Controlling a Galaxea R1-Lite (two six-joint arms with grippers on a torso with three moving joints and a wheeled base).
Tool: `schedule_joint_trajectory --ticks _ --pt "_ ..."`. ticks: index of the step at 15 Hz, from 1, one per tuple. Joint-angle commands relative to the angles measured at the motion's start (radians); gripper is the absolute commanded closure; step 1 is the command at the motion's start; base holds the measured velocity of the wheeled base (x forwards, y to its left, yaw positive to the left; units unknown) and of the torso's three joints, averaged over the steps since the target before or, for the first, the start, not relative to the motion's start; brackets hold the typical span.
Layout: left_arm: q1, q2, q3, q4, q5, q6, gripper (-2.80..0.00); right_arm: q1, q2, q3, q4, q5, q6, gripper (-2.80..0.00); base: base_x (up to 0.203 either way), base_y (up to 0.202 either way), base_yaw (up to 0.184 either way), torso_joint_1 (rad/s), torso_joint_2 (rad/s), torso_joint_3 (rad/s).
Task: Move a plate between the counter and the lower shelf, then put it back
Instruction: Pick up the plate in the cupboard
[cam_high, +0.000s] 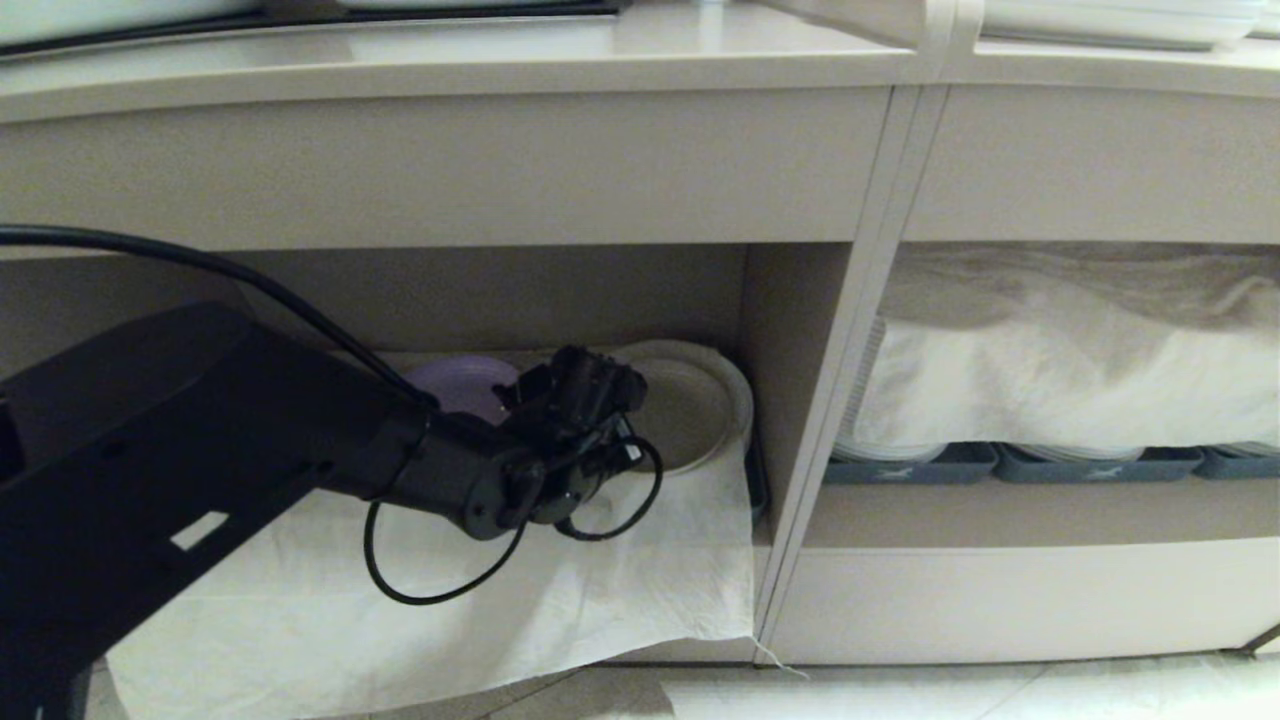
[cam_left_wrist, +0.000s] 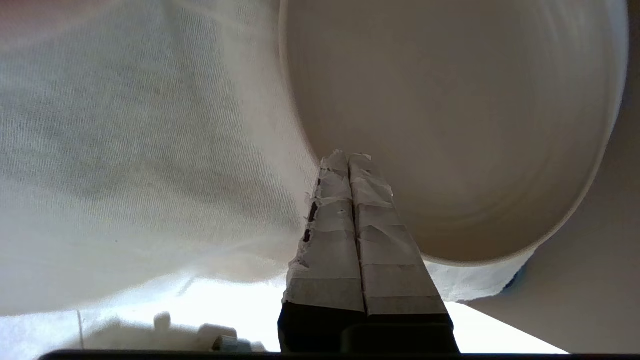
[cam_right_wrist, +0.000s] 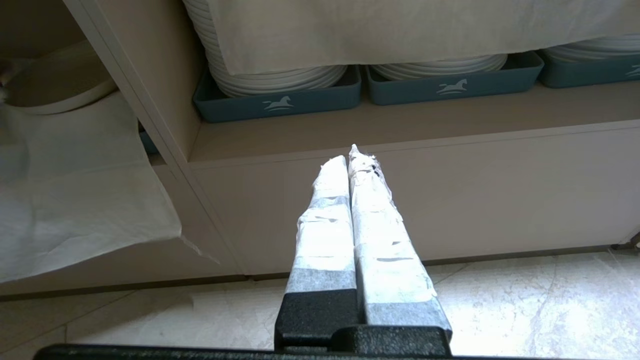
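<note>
Inside the lower shelf (cam_high: 500, 330), the plate (cam_high: 690, 412) rests on the white cloth (cam_high: 480, 580), and the left gripper (cam_left_wrist: 350, 157), fingers pressed together and empty, must open to grasp its rim.

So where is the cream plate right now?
In the head view the plate sits in the lower shelf, on the white cloth near the bay's right wall, right of a purple plate, with the shut left gripper at its rim.
</note>
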Motion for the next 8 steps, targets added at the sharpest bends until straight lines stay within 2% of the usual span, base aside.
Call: schedule_joint_trajectory --ticks 1,6,7,8 --pt "0.003 -0.002 -0.022 0.005 0.001 -0.007 0.0 0.0 0.0 0.0 0.0 -0.001 0.001 0.0 0.0 0.0 0.0 0.0 0.0 0.0" --pt "0.01 -0.004 -0.05 0.031 -0.001 -0.007 0.0 0.0 0.0 0.0 0.0 -0.001 0.001 0.0 0.0 0.0 0.0 0.0 0.0 0.0" --pt "0.01 -0.003 -0.057 0.036 -0.002 -0.007 -2.8 0.0 0.0 0.0 0.0 -0.001 0.001 0.0 0.0 0.0 0.0 0.0 0.0 0.0" --pt "0.01 -0.003 -0.067 0.038 -0.002 -0.008 -2.8 0.0 0.0 0.0 0.0 -0.001 0.001 0.0 0.0 0.0 0.0 0.0 0.0 0.0"
